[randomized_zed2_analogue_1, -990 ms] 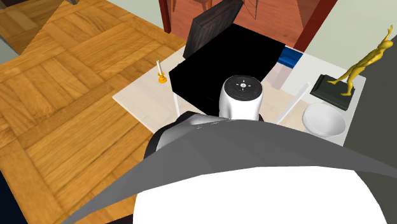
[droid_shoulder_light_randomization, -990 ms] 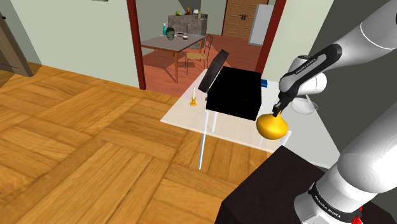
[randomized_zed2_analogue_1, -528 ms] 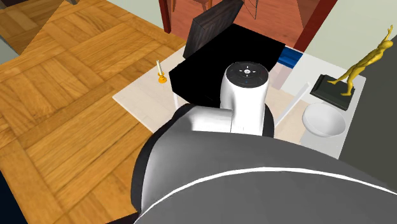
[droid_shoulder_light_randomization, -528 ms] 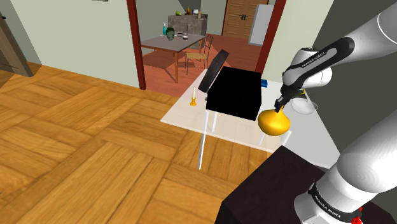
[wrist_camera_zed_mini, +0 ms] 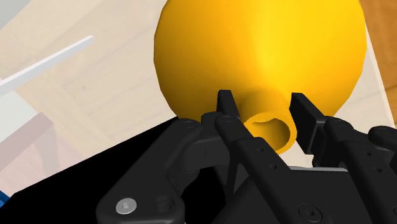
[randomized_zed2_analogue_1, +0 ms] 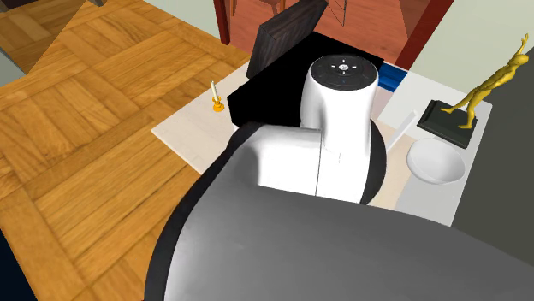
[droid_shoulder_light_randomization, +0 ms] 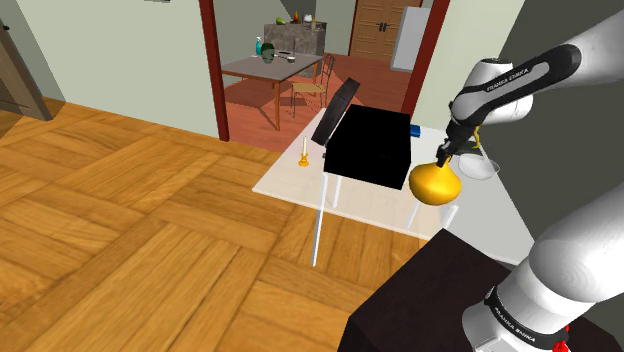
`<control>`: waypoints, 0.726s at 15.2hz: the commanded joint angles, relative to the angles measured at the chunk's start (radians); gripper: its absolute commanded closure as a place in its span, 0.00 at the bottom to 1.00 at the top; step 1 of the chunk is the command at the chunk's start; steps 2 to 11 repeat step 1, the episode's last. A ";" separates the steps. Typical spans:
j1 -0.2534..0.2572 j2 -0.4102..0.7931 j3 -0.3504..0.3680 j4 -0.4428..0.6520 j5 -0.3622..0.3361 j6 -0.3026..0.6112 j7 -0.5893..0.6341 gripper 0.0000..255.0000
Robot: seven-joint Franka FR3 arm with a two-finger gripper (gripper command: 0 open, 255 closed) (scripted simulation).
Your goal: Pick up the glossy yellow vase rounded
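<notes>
The round yellow vase (droid_shoulder_light_randomization: 435, 184) hangs in the air above the near right part of the white table (droid_shoulder_light_randomization: 300, 180), clear of its top. My black gripper (droid_shoulder_light_randomization: 445, 160) comes down onto the vase's narrow neck. Seen from the wrist, the fingers clasp the short neck of the vase (wrist_camera_zed_mini: 261, 57) from both sides, so the gripper (wrist_camera_zed_mini: 264, 114) is shut on it, with the bulbous body hanging beyond the fingertips. From the second exterior camera, my white arm (randomized_zed2_analogue_1: 338, 128) covers the vase.
A black box (droid_shoulder_light_randomization: 368, 145) with a raised lid fills the table's middle. A small candle holder (droid_shoulder_light_randomization: 304, 155) stands at the shoulder view's left edge of the table. A white bowl (randomized_zed2_analogue_1: 435, 160) and a gold figurine (randomized_zed2_analogue_1: 488, 85) stand at the second exterior view's right. My dark stand (droid_shoulder_light_randomization: 420, 300) is close below.
The gripper has risen with the vase in it, lifting it higher above the table and slightly to the shoulder view's right. The arm's upper link has swung upward.
</notes>
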 commanded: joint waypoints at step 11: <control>-0.001 -0.006 0.002 0.003 -0.002 -0.008 0.001 1.00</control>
